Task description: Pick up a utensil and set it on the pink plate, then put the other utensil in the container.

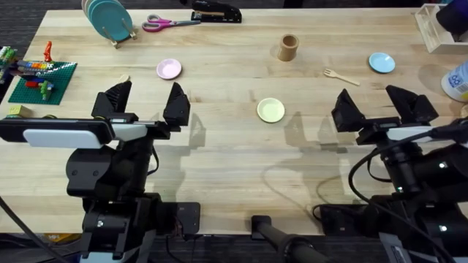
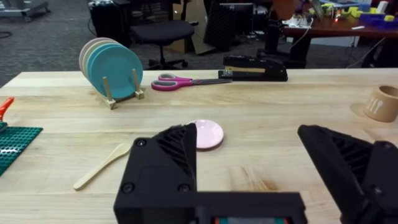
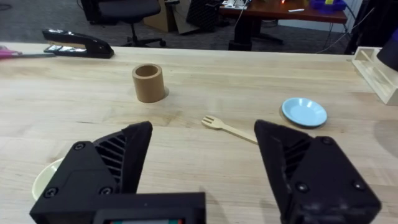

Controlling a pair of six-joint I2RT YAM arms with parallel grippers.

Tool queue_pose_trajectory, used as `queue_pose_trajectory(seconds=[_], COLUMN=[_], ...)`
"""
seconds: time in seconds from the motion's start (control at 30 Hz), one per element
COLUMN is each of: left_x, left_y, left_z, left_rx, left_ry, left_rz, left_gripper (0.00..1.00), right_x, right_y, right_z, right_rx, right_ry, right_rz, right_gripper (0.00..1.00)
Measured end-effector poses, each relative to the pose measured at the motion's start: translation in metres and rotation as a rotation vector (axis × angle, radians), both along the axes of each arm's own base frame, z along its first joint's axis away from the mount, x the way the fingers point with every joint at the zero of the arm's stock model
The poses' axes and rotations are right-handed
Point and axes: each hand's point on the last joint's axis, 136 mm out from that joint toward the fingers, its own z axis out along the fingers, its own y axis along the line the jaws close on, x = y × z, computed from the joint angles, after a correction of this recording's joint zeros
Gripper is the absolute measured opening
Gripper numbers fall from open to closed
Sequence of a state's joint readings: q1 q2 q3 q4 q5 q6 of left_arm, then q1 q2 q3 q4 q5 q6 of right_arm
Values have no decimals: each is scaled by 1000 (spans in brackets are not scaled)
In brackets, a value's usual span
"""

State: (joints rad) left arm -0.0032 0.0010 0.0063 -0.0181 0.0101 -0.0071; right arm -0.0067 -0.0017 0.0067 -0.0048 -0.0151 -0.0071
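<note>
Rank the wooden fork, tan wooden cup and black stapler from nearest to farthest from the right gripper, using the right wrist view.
From the right gripper:
1. Small wooden fork, lying just ahead, between the fingers.
2. Tan wooden cup, upright, mid-table.
3. Black stapler, at the table's far edge.

Taking the pink plate [image 1: 169,69] as landmark: bare wood surrounds it on all sides. The spoon [image 2: 102,166] lies to its near-left, apart from it, with open table around. Behind the plate, toward the far edge, a plate rack [image 1: 110,20], scissors [image 1: 170,23] and a stapler [image 1: 216,12] line the table. A green brick board [image 1: 42,79] sits well left of it. Right of the plate, open wood runs to the cup [image 1: 288,48]; a yellow plate [image 1: 270,110] sits nearer the arms. The fork [image 1: 341,76] lies farther right, between cup and blue plate [image 1: 381,63], touching neither.
</note>
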Motion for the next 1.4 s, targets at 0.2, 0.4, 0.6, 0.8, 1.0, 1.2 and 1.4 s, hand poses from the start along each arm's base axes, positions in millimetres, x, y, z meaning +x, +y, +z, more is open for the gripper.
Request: queue_pose_trajectory(seconds=[0.2, 0.4, 0.6, 0.8, 1.0, 1.2, 1.4], left_x=[0, 0, -2, -15, -23, -19, -14], left_y=[0, 0, -1, -1, -1, -1, -1], left_z=[0, 6, 3, 39, 97, 114, 118], left_rx=[0, 0, 0, 0, 6, 55, 74], left_ry=[0, -26, 13, 64, 83, 282, 507], left_rz=[0, 0, -5, -9, -9, -17, -29], left_gripper=[993, 993, 993, 993, 992, 992, 992], right_x=[0, 0, 0, -6, -15, -14, -7], right_y=[0, 0, 0, 0, 0, 0, 0], right_z=[0, 1, 8, 41, 93, 111, 115], right_rx=[0, 0, 0, 0, 0, -3, -24], right_ry=[0, -4, -32, -53, -10, 187, 412], right_rz=[0, 0, 0, 0, 0, 1, 8], right_gripper=[997, 997, 997, 997, 996, 998, 997])
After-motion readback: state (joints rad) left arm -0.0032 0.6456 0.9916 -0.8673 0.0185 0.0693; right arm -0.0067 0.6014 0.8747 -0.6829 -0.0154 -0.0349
